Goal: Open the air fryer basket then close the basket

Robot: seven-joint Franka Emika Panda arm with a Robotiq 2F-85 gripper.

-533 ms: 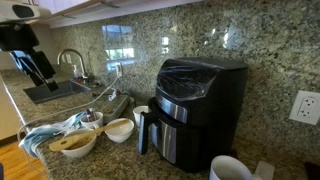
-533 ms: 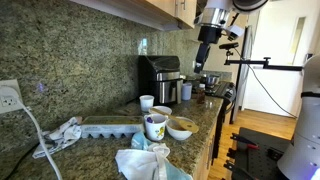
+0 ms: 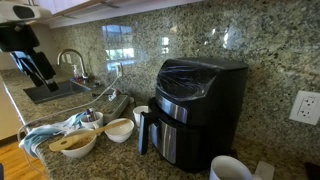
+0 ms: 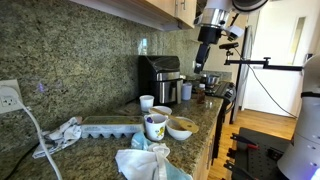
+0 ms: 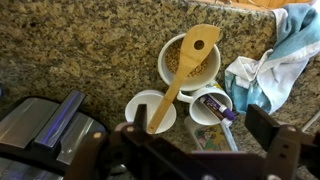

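Granite counter (image 3: 122, 160) carries air fryer (image 3: 200, 105), bowls (image 3: 119, 129), mug (image 3: 230, 168), cloth (image 3: 42, 133).

No text is legible anywhere; the mug (image 4: 154, 127) bears a print (too blurred to read).

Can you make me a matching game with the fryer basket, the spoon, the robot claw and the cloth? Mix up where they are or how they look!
Things:
1. basket
2. spoon
3. gripper
4. cloth

States:
a. open, up in the air
b. pushed in, shut
c. crumpled on the counter
d. resting across two bowls

Pairs: 1-b, 2-d, 3-a, 4-c
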